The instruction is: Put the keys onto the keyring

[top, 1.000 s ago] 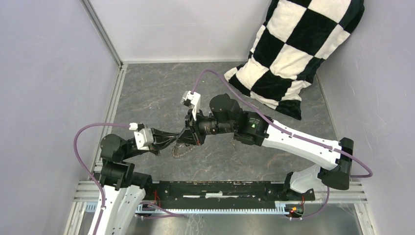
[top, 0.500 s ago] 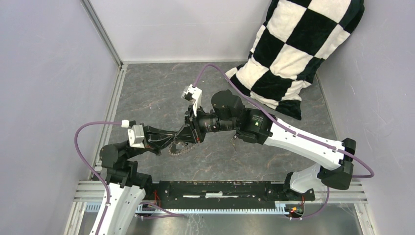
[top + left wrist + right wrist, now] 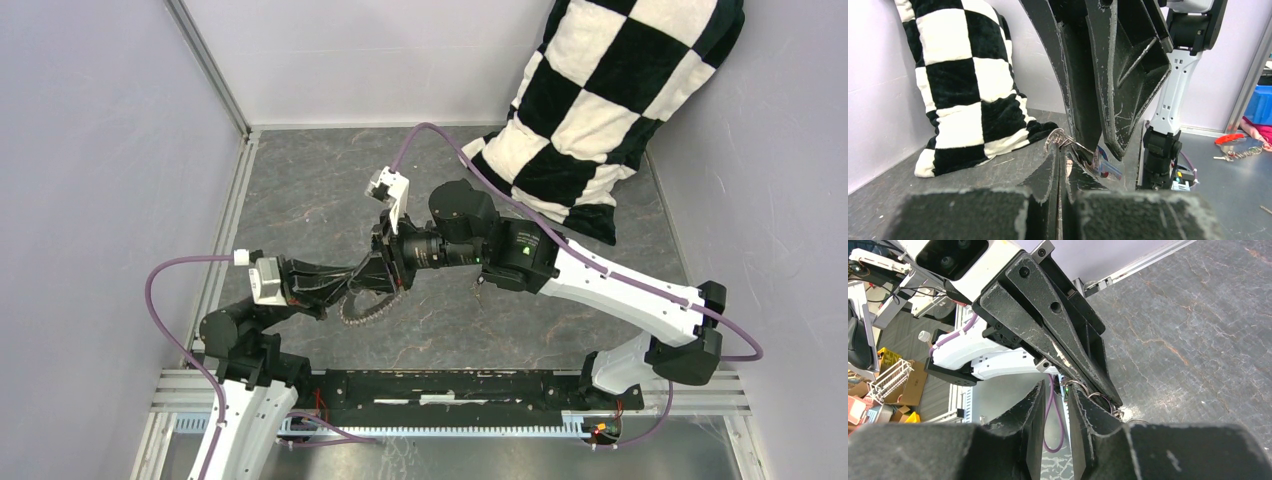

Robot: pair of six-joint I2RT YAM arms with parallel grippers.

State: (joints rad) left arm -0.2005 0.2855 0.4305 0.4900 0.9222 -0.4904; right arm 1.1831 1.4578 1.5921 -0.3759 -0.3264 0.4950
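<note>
keyring (image 3: 362,309): round metal ring, made up of small links, hollow centre, upper edge hidden
loose keys: too small to make out

loc: robot lab | evid: panel walls (image 3: 90,150), alu rails (image 3: 208,62), stored boxes (image 3: 910,390)

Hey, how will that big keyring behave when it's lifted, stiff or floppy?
Probably floppy: the keyring sags below the shut left gripper, so its small links would likely swing freely. It is probably heavy for its size, being metal. Thin and smooth where pinched, it might slip from a light grip.
</note>
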